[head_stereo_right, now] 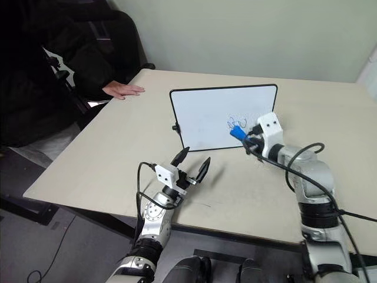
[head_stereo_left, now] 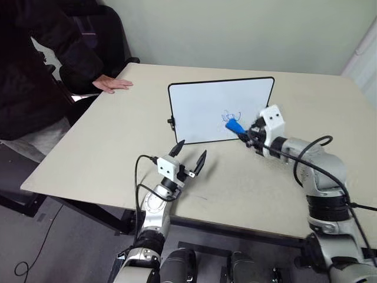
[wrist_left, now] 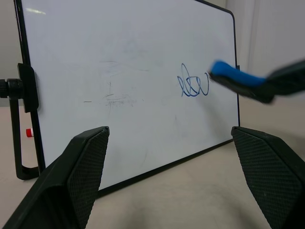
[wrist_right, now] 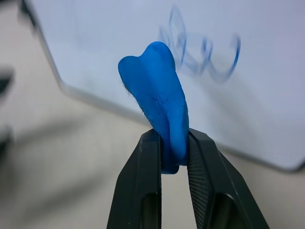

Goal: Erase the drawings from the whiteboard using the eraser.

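Observation:
The whiteboard (head_stereo_left: 206, 109) stands upright at the table's middle, black-framed. Its drawings (head_stereo_left: 231, 115) are a small blue scribble on its lower right part, sharp in the left wrist view (wrist_left: 193, 82). My right gripper (head_stereo_left: 245, 134) is shut on the blue eraser (head_stereo_left: 235, 125), which it holds up right in front of the board beside the scribble; the right wrist view shows the eraser (wrist_right: 157, 100) pinched between both black fingers. Whether the eraser touches the board I cannot tell. My left gripper (head_stereo_left: 189, 157) hangs open and empty in front of the board's lower left.
A person in dark clothes sits at the table's far left, one hand (head_stereo_left: 111, 84) flat on the tabletop (head_stereo_left: 88, 147). A black side foot (wrist_left: 21, 124) props the board. The wall rises behind the table's far edge.

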You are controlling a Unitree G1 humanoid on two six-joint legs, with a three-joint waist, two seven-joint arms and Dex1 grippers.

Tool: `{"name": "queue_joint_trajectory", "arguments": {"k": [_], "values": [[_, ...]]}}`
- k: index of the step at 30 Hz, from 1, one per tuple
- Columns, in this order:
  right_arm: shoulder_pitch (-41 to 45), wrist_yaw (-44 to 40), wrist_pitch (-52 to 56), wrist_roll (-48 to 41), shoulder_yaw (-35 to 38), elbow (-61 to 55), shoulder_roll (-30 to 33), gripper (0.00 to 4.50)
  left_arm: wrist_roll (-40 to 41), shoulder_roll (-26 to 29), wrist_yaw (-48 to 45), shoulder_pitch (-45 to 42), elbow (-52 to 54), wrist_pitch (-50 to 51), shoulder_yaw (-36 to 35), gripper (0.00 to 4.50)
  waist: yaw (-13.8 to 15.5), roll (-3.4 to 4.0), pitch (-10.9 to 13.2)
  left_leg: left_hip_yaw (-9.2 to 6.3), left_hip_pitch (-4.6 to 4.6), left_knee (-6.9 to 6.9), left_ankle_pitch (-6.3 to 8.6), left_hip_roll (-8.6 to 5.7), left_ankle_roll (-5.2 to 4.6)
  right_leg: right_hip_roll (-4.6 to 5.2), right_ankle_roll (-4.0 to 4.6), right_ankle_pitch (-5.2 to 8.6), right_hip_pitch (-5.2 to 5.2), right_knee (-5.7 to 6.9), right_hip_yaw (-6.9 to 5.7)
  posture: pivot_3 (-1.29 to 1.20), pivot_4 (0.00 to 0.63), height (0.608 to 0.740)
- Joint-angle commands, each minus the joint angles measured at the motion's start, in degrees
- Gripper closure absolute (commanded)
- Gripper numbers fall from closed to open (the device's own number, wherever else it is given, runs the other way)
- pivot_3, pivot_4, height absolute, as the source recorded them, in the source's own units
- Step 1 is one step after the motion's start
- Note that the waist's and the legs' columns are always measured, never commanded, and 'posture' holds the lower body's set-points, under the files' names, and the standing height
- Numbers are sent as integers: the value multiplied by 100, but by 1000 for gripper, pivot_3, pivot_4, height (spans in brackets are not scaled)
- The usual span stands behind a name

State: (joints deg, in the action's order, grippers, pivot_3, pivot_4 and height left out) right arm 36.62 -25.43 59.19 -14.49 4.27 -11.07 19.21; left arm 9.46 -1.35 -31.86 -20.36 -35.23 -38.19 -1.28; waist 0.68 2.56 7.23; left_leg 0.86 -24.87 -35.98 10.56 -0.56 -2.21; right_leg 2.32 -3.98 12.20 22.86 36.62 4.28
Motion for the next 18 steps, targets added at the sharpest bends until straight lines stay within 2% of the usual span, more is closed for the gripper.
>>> {"name": "queue_joint_trajectory", "arguments": {"k": [1,9,18], "values": [[312,737,118,-61,403,-86,-510,3931,-2,-51,18,81,-129,123,96,0,6,0,-1,0,-1,0,0,0,0,0,1,0,2,0,1,0,150,740],[513,1437,-60,-64,627,207,-1145,3931,19,-18,22,63,-75,165,81,0,11,1,-1,-1,-5,1,1,-3,0,0,24,-15,14,3,3,0,150,740],[695,1638,-252,-104,619,744,-1404,3931,-15,-40,44,60,-67,165,106,0,2,0,-1,0,-6,1,2,-10,1,0,13,-8,28,9,14,0,150,740]]}}
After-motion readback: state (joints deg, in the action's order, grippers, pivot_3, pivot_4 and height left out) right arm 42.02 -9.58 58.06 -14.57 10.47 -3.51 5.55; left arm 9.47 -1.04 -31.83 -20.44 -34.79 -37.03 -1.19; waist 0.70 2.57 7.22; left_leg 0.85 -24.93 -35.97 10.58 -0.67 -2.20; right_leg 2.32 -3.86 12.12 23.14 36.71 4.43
